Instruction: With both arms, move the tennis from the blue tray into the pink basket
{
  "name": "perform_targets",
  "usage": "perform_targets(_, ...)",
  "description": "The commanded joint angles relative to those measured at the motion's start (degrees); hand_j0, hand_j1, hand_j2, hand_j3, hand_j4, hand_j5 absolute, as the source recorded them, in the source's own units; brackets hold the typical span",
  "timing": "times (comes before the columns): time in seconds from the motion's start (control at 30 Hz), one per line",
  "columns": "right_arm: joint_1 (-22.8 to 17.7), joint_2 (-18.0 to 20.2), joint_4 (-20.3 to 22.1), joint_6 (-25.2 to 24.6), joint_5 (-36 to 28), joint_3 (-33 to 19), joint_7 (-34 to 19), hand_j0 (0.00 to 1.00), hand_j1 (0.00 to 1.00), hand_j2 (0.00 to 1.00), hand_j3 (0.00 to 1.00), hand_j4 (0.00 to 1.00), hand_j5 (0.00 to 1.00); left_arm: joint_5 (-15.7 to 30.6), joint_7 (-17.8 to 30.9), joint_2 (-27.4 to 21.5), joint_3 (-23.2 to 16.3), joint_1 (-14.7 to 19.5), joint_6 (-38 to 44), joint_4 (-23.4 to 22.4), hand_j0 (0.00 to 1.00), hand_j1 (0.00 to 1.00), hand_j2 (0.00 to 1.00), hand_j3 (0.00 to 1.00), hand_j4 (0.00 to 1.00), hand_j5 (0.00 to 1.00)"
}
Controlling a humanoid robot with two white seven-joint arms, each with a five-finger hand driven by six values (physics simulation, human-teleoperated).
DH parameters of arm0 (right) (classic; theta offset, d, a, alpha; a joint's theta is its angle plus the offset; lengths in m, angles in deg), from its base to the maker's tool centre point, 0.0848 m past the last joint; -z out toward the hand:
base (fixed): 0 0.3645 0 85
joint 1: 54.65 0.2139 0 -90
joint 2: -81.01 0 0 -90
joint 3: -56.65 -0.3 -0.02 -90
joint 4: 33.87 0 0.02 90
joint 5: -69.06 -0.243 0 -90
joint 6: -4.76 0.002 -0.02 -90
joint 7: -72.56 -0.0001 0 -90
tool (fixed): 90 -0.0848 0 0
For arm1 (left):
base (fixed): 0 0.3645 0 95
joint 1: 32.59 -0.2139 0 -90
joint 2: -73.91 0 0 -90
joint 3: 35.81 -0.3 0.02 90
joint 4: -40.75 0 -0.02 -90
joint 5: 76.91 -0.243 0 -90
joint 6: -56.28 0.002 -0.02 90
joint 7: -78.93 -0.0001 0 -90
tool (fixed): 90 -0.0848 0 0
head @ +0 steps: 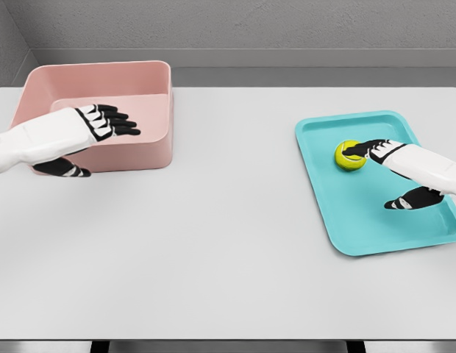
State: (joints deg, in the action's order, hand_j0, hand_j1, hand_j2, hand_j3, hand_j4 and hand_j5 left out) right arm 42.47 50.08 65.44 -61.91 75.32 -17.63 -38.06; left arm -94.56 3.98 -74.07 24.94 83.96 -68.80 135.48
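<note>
Your right hand (381,170) reaches over the blue tray (338,220), fingertips touching the tennis ball (348,157), not closed around it; being round, it shows no heading. Your left hand (103,123) hovers spread and empty at the pink basket (140,73).

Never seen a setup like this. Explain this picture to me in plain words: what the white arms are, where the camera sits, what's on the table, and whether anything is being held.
This is a simulator's render, not a photograph. The camera sits on a humanoid robot's head, looking down at a white table, so the two white arms are the robot's own.

The left hand comes in from the picture's left and hovers over the near wall of a pink basket, its black fingers stretched out, holding nothing.

On the right lies a blue tray with a yellow-green tennis ball in it. The right hand comes in from the right, with its fingers reaching over the ball's top and its thumb lower down, away from the ball. It seems to touch the ball, but a closed grasp is not visible, so I cannot say the ball is held. The ball is not yet in the basket.
</note>
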Motion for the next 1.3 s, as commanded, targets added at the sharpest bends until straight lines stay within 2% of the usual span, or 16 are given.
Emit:
perform_targets(0.0,0.1,0.2,0.1,-0.1,-0.3,-0.1,-0.2,1.00,1.00,1.00,1.00,1.00,1.00,0.3,0.0,-0.1,-0.2,0.0,0.1,0.1,1.00,1.00,1.00,1.00,1.00,1.00)
perform_targets(0.13,0.5,0.0,0.1,-2.0,-0.3,-0.4,0.0,1.00,1.00,1.00,1.00,1.00,1.00,0.2,0.0,-0.1,-0.2,-0.1,0.1,0.1,1.00,1.00,1.00,1.00,1.00,1.00)
perform_targets(0.2,3.0,-0.1,0.1,-8.3,-0.4,-0.2,-2.9,1.00,1.00,1.00,1.00,1.00,1.00,0.2,0.1,0.0,-0.2,0.0,0.1,0.3,1.00,1.00,1.00,1.00,1.00,1.00)
perform_targets(0.3,5.1,-0.5,0.1,-12.8,-0.4,0.3,-5.3,1.00,1.00,1.00,1.00,1.00,1.00,0.2,0.1,-0.1,-0.2,-0.1,0.1,0.3,1.00,1.00,1.00,1.00,1.00,1.00)
perform_targets(0.33,7.6,-0.6,0.1,-15.2,-0.4,2.0,-7.3,1.00,1.00,1.00,1.00,1.00,1.00,0.2,0.1,-0.1,-0.2,0.0,0.1,0.3,1.00,1.00,1.00,1.00,1.00,1.00)
perform_targets(0.4,14.5,-2.5,-0.1,-20.3,-0.4,8.7,-9.5,1.00,1.00,1.00,1.00,1.00,1.00,0.2,0.1,-0.1,-0.2,0.0,0.1,0.2,1.00,1.00,1.00,1.00,1.00,1.00)
perform_targets(0.43,16.3,-2.7,-0.2,-22.7,-0.3,10.8,-9.6,1.00,1.00,1.00,1.00,1.00,1.00,0.2,0.1,-0.1,-0.2,0.0,0.1,0.2,1.00,1.00,1.00,1.00,1.00,1.00)
perform_targets(0.5,16.9,-3.3,-0.3,-26.4,-0.3,12.5,-9.7,1.00,1.00,1.00,1.00,1.00,1.00,0.2,0.1,-0.1,-0.2,0.0,0.1,0.2,1.00,1.00,1.00,1.00,1.00,1.00)
perform_targets(0.6,21.1,-5.1,-0.5,-29.9,-0.1,16.3,-12.1,1.00,1.00,1.00,1.00,1.00,1.00,0.2,0.1,-0.1,-0.2,-0.1,0.1,0.2,1.00,1.00,1.00,1.00,1.00,1.00)
perform_targets(0.73,27.1,-7.5,-3.9,-34.7,-0.1,22.3,-13.0,1.00,1.00,1.00,1.00,1.00,1.00,0.2,0.1,-0.1,-0.2,-0.1,0.1,0.2,1.00,1.00,1.00,1.00,1.00,1.00)
perform_targets(0.87,30.3,-9.1,-6.8,-38.7,-0.1,25.2,-13.0,1.00,1.00,1.00,1.00,1.00,1.00,0.1,0.1,-0.1,-0.2,-0.1,0.1,0.2,1.00,1.00,1.00,1.00,1.00,1.00)
perform_targets(0.97,32.8,-10.6,-10.4,-39.0,-0.1,27.5,-13.0,1.00,1.00,1.00,1.00,1.00,1.00,0.1,0.1,-0.1,-0.2,-0.1,0.1,0.2,1.00,1.00,1.00,1.00,1.00,1.00)
perform_targets(1.2,33.3,-11.0,-12.4,-39.1,0.0,28.2,-13.0,1.00,1.00,1.00,1.00,1.00,1.00,-0.4,0.1,-0.1,-0.2,-0.1,0.1,0.2,1.00,1.00,1.00,1.00,1.00,1.00)
perform_targets(1.27,34.0,-11.8,-14.0,-39.1,0.0,28.6,-13.0,1.00,1.00,1.00,1.00,1.00,1.00,-0.4,0.1,0.0,-0.2,-0.1,0.1,0.2,1.00,1.00,1.00,1.00,1.00,1.00)
